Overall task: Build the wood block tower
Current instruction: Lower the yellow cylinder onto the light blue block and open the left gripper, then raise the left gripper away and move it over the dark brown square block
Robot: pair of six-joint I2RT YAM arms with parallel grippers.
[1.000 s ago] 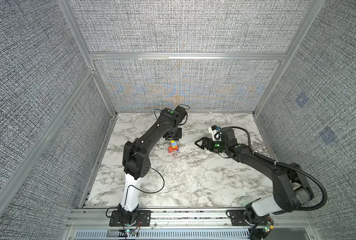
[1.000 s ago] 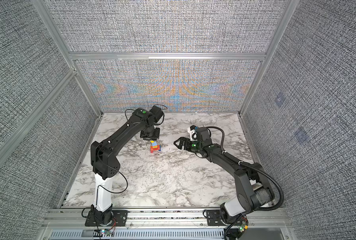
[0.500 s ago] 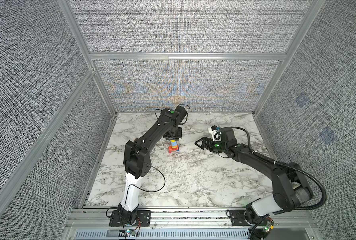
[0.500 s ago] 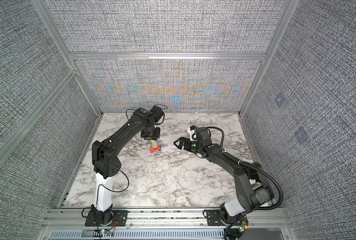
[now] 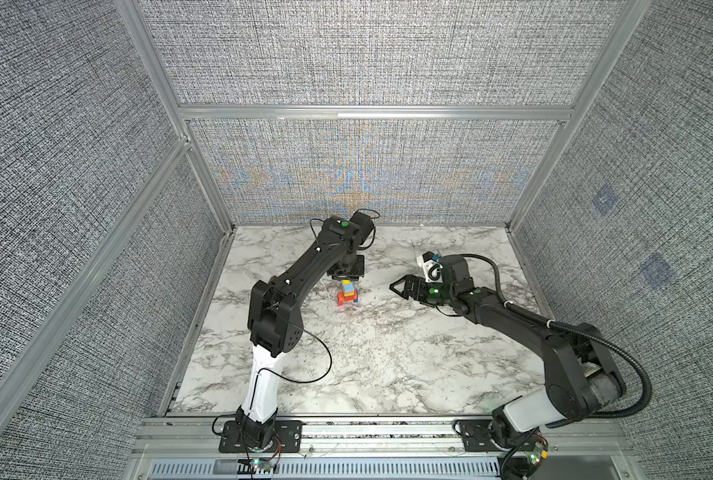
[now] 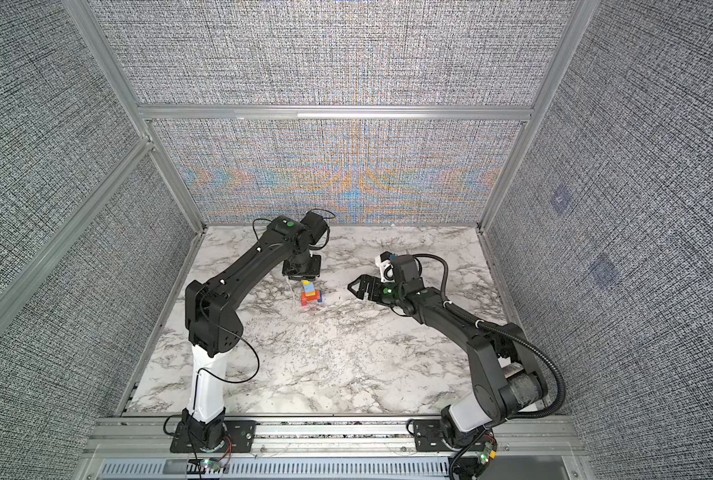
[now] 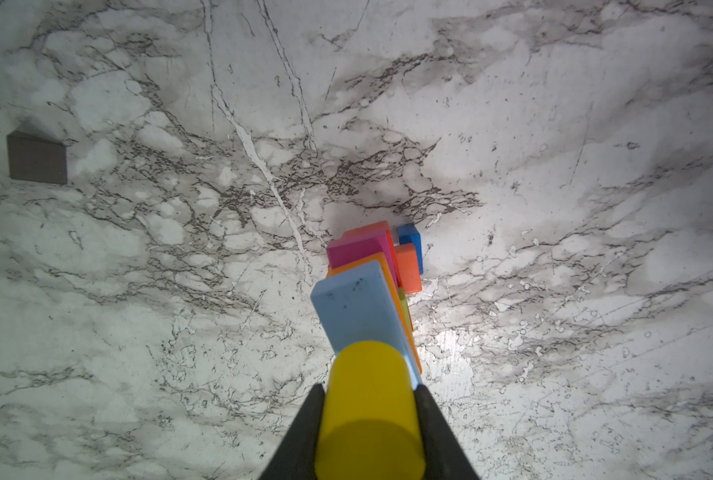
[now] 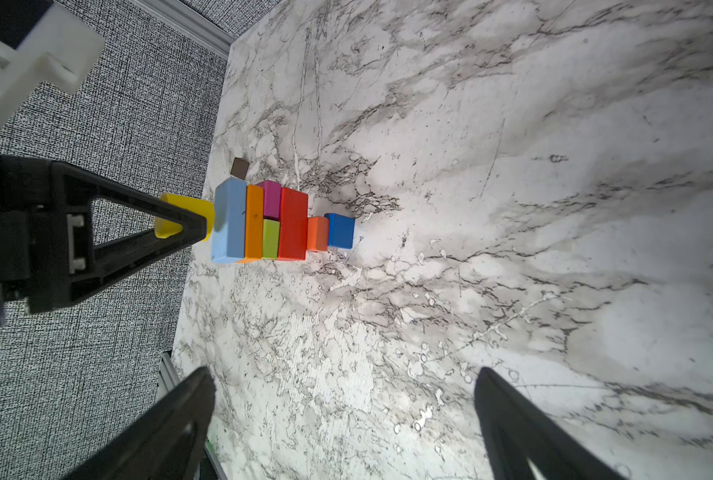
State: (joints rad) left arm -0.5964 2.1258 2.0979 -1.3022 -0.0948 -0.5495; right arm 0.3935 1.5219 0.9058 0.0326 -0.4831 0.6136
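First, at the front edge, one metal rail (image 5: 367, 428) carries two arms, the left arm (image 5: 304, 270) and the right arm (image 5: 512, 320). Both reach back over one marble table (image 5: 388, 353).

Farther in, the right gripper (image 8: 344, 374) hangs low over the marble with its two fingers spread wide and nothing between them. It points at the tower from the right and stands apart from it.

Next comes the tower (image 5: 347, 294), a single narrow stack standing upright in the back half of the table, near the middle of its width. The right wrist view lets seven stacked blocks be counted. Nearest the table are one blue cube (image 8: 339, 231) and one small orange-red cube (image 8: 318, 234), then one red brick (image 8: 293, 224). Above that, one magenta block (image 8: 271, 199) and one lime block (image 8: 270, 239) sit side by side. One orange slab (image 8: 254, 222) and one light blue brick (image 8: 229, 220) finish the top.

The left gripper (image 7: 369, 390) stands straight above, its two fingers clamped on an eighth piece, one yellow rounded block (image 7: 367, 374). That block is held right at the light blue top; whether the two touch I cannot tell.

A ninth piece, one brown block (image 8: 239, 167), lies alone on the marble beyond the tower, apart from it. Behind everything stand three grey woven walls (image 5: 367, 62).
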